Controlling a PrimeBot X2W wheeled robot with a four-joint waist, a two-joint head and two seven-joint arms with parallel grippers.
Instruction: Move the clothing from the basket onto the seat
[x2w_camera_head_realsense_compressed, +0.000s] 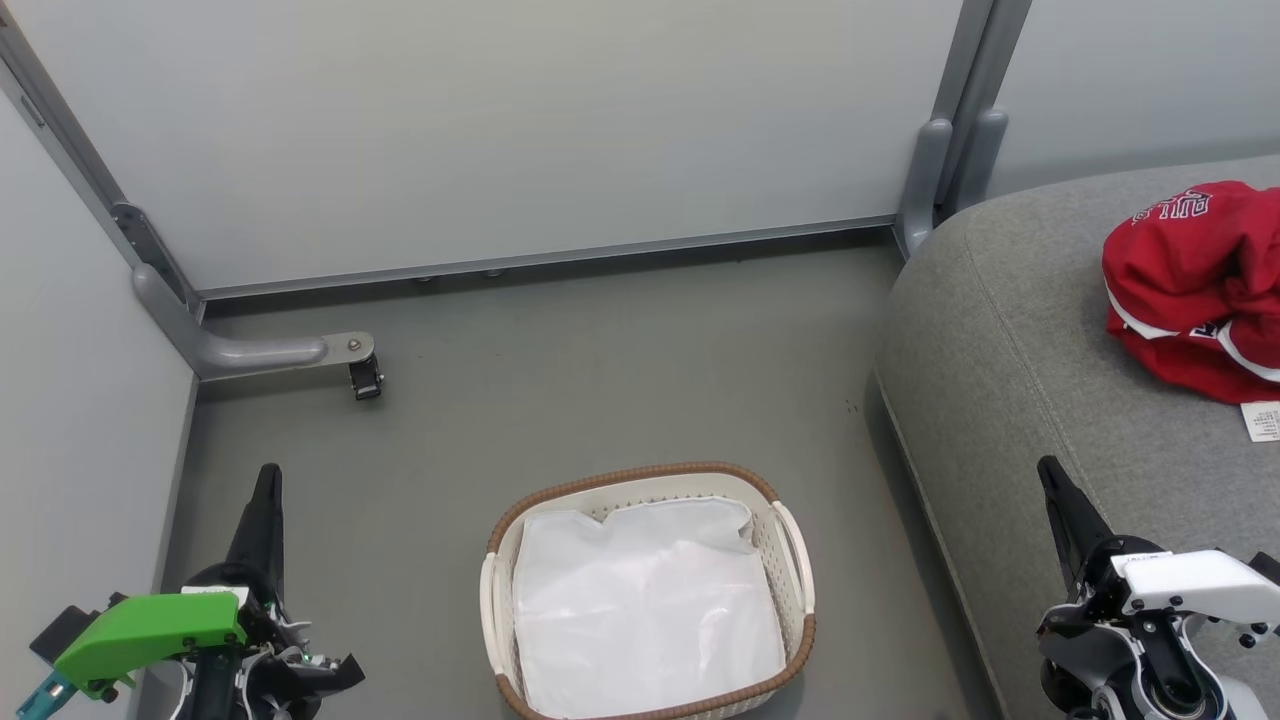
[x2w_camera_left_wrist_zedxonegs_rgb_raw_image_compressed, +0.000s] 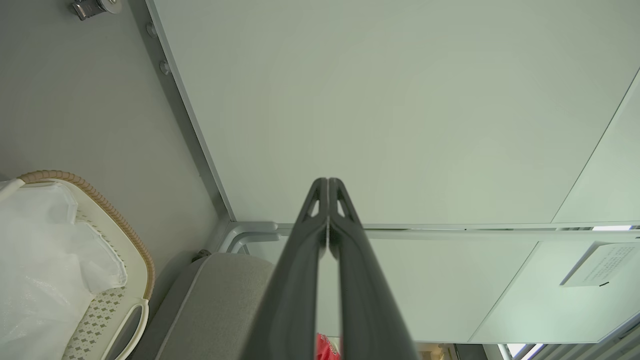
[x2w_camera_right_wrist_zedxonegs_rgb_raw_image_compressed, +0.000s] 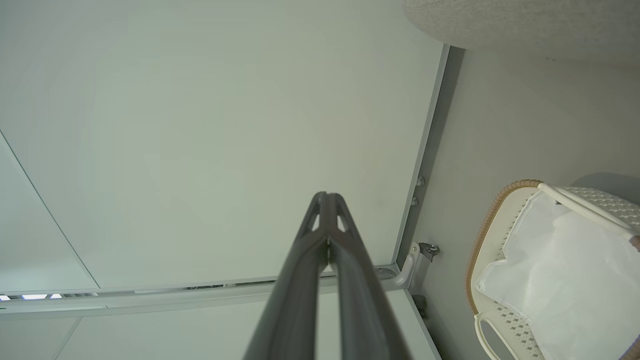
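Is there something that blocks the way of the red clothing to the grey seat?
Nothing visible does. The red basketball clothing with white trim already lies on the large grey fabric seat. The oval white perforated basket with brown woven rim holds a white liner sheet.

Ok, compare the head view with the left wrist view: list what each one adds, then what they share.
Head view adds: the right gripper, shut, and a white label at the edge of the clothing on the seat. Left wrist view adds: a paper notice on a wall panel. Shared: the basket with its white liner, the seat, a bit of red clothing, the shut left gripper.
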